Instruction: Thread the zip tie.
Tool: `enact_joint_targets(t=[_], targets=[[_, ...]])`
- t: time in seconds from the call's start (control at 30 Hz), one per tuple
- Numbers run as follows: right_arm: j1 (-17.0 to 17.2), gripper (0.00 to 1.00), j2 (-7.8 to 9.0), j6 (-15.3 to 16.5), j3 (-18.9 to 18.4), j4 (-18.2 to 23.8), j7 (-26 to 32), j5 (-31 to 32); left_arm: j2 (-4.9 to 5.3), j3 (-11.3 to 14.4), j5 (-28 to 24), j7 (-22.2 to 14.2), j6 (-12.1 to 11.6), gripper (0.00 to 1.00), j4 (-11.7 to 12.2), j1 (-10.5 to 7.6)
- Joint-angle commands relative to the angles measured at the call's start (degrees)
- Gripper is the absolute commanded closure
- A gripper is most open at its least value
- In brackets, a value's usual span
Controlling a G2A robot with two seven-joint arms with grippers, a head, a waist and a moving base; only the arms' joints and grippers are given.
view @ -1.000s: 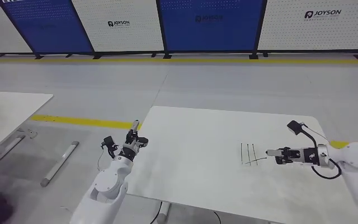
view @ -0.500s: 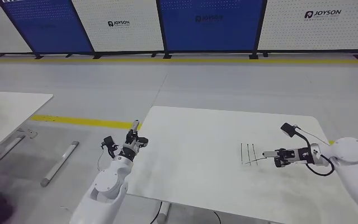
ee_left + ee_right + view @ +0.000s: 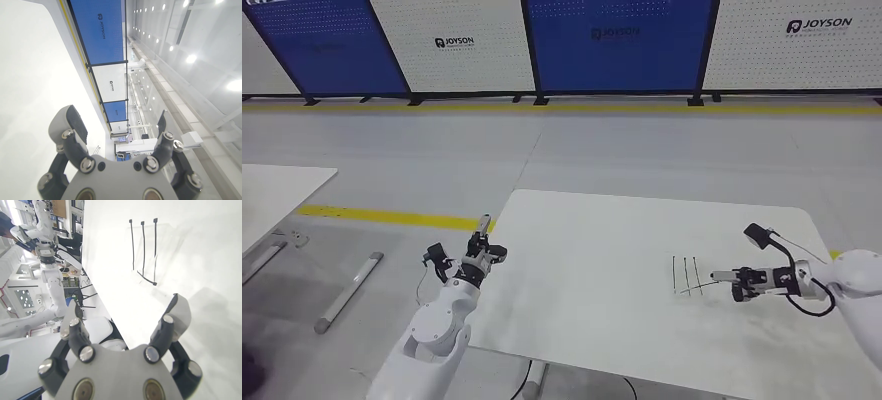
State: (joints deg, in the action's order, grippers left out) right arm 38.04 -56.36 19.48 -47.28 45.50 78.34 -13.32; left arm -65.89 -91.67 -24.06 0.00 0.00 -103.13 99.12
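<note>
A black zip tie [image 3: 146,278] lies slanted on the white table [image 3: 592,260], across the tail ends of a row of three zip ties [image 3: 143,247], possibly touching them. The right gripper [image 3: 124,304] hovers just beside that row, fingers spread wide and empty. The left gripper [image 3: 119,119], likewise spread and empty, sits well apart from the row. Risk: the thin, flat tie may slip the pads or drag its neighbours askew.

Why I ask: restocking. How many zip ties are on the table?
4. The first tie, second tie and third tie lie side by side on the table; fourth tie lies slantwise at their tail ends. None seems hidden.
</note>
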Motion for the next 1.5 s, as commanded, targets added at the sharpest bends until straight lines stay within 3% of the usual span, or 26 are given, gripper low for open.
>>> enact_joint_targets(t=[0.0,0.57,0.87,0.9,0.93,0.97,1.2,1.47], targets=[[-1.09,0.00,-0.77,0.00,0.98,-1.83,0.62,0.32,0.00,0.00,0.00,0.00,0.00,0.00,0.00,0.00],[0.27,0.00,-1.19,-1.07,1.33,-1.24,-1.55,0.25,0.00,0.00,0.00,0.00,0.00,0.00,0.00,0.00],[-1.52,0.00,-3.28,0.00,3.08,-6.11,-2.46,-0.45,0.00,0.00,0.00,0.00,0.00,0.00,0.00,0.00],[-1.89,0.09,-3.60,-0.02,3.36,-6.88,-2.20,-0.49,0.00,0.00,0.00,0.00,0.00,0.00,0.00,0.00],[-2.20,0.25,-3.83,0.00,3.51,-7.55,-2.17,-0.60,0.00,0.00,0.00,0.00,0.00,0.00,0.00,0.00],[-2.46,0.49,-4.07,0.00,3.69,-8.12,-2.04,-0.66,0.00,0.00,0.00,0.00,0.00,0.00,0.00,0.00],[-3.96,0.61,-5.57,0.00,4.52,-12.16,-1.13,-1.06,0.00,0.00,0.00,0.00,0.00,0.00,0.00,0.00],[-4.75,0.57,-6.58,0.00,4.33,-15.56,-0.44,-1.55,0.00,0.00,0.00,0.00,0.00,0.00,0.00,0.00]])
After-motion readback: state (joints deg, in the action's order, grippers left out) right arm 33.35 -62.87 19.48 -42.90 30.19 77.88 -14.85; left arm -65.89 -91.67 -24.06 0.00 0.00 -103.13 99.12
